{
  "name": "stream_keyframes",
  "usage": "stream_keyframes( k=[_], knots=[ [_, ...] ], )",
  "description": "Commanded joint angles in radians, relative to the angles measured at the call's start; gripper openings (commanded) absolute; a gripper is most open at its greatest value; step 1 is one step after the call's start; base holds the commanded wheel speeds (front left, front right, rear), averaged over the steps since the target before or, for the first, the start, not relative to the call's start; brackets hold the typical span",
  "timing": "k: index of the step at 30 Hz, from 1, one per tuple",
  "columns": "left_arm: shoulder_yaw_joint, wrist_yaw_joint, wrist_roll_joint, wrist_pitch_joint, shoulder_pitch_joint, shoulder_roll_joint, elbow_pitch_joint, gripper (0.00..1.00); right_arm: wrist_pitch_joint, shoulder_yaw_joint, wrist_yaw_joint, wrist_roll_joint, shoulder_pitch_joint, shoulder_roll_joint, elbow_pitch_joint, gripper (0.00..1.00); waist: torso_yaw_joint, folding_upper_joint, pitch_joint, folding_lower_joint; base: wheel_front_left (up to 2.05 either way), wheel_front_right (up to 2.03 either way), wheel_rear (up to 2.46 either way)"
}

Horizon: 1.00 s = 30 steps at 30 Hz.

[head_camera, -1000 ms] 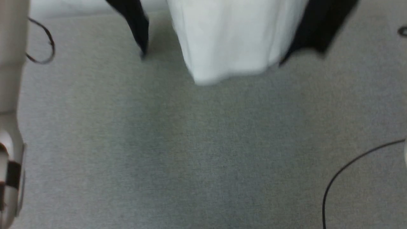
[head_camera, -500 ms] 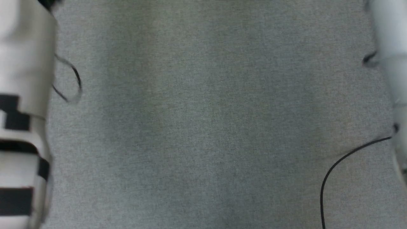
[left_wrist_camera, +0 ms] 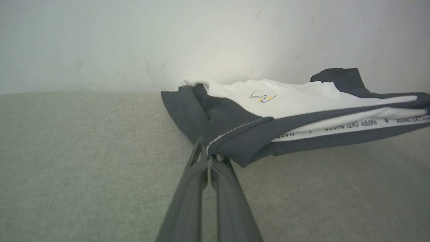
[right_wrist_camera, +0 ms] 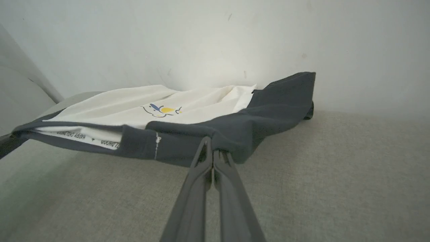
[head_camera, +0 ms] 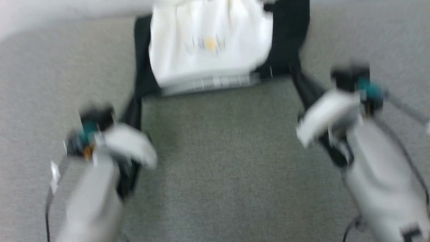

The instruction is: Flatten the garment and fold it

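The garment (head_camera: 208,43) is held stretched low over the grey surface (head_camera: 221,161) by the wall, its dark fabric pinched on either side by the left gripper (left_wrist_camera: 205,154) and right gripper (right_wrist_camera: 211,153), seemingly so it can be spread flat.

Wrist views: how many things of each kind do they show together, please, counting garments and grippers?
garment: 1, white with dark sleeves
grippers: 2, the left gripper and the right gripper, each shut on dark cloth of the garment
total: 3
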Motion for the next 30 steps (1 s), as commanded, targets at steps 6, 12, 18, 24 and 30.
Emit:
stream_keyframes(
  k=[6,12,18,24,30],
  knots=[
    [-0.003,0.119,0.012,0.083,0.358,0.068,-0.312,0.00,0.104,-0.168,-0.017,-0.037,0.376,-0.043,-0.310,0.00,0.033,-0.0001,-0.236,0.0003,0.00,0.00,0.00],
    [-0.007,0.240,0.011,0.246,0.652,0.129,-0.637,0.00,0.319,-0.333,-0.017,-0.134,0.741,0.041,-0.669,0.00,0.040,-0.0001,-0.296,0.0003,0.00,0.00,0.00],
    [-0.031,0.323,-0.001,0.379,0.853,0.155,-0.801,0.00,0.483,-0.429,-0.017,-0.178,0.988,0.103,-0.867,0.00,0.055,-0.0001,-0.321,0.0003,0.00,0.00,0.00],
    [-0.063,0.345,-0.059,0.483,0.979,0.155,-0.812,0.00,0.597,-0.483,-0.017,-0.183,1.143,0.114,-0.898,0.00,0.064,-0.0001,-0.326,0.0003,0.00,0.00,0.00],
    [-0.076,0.319,-0.107,0.489,1.002,0.134,-0.739,0.00,0.641,-0.486,-0.017,-0.169,1.200,0.115,-0.847,0.00,0.068,-0.0001,-0.305,0.0003,0.00,0.00,0.00]
  ],
)
